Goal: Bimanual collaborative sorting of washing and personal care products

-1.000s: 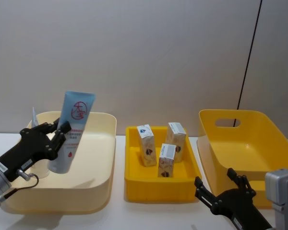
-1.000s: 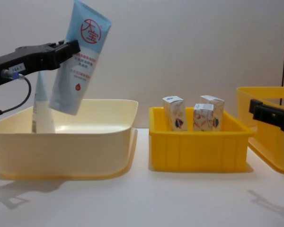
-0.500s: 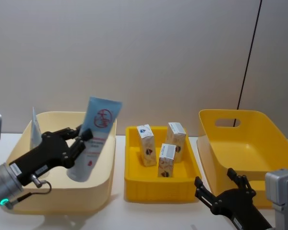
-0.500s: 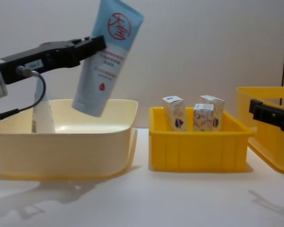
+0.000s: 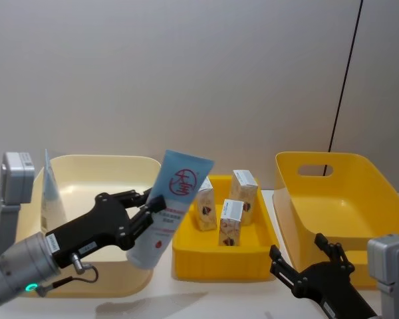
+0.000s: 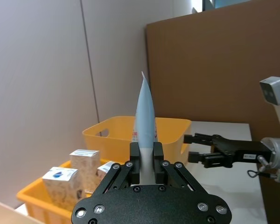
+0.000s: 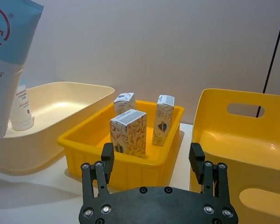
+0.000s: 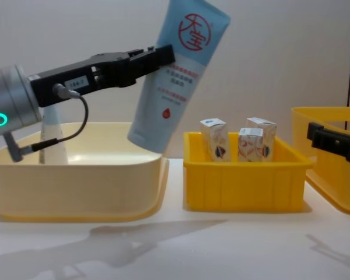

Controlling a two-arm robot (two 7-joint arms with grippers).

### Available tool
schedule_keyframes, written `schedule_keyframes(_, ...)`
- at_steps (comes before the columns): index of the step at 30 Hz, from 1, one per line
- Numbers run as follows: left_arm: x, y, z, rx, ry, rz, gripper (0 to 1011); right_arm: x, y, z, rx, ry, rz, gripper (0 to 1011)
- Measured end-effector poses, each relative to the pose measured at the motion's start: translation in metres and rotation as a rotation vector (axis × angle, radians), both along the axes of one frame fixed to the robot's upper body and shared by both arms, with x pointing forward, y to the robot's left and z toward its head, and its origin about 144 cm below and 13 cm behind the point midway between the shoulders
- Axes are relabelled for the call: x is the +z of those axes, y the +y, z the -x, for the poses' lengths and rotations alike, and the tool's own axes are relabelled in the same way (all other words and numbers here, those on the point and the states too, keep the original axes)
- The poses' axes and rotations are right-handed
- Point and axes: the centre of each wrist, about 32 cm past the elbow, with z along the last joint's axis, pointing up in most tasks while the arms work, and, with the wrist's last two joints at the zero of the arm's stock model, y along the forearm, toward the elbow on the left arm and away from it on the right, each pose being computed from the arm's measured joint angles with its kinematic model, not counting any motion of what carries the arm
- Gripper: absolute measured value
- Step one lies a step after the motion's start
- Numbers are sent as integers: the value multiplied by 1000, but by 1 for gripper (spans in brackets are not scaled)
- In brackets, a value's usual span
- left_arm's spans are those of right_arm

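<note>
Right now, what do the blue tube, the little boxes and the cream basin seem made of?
Light-blue squeeze tube, held by the left pincer: likely soft plastic, smooth, with a flat crimped end. Small white cartons: printed cardboard, sharp folded edges, matte. Cream basin: probably moulded plastic, glossy, rounded rim. The right pincer sits open nearby.

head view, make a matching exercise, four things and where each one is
1 light-blue tube
2 white cartons
3 small white tube
4 right gripper

a standing in the cream basin
b open, before the large yellow crate
c tilted, held by the left gripper
d in the small yellow crate

Pairs: 1-c, 2-d, 3-a, 4-b
</note>
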Motion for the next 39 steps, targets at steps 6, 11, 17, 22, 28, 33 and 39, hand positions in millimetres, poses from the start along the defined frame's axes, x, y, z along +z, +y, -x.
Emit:
schedule_keyframes(6,0,-9,0,-36,-6,1,167,0,0,0,0,0,0,1001)
schedule_keyframes(11,1,-13,-1,-51,-13,2,167,0,0,0,3,0,-2,1001)
schedule_keyframes(17,1,-16,-1,-61,-17,3,167,2,0,0,29,5,-23,1001)
schedule_keyframes(22,1,-18,-1,-67,-20,3,167,6,2,-2,76,10,-55,1001)
schedule_keyframes(28,2,-20,-1,-72,-22,4,167,11,7,-4,141,19,-80,1001)
schedule_keyframes(33,2,-20,-1,-74,-22,4,166,15,10,-6,202,30,-89,1001)
schedule_keyframes(39,2,-21,-1,-76,-23,4,167,21,12,-9,285,57,-89,1001)
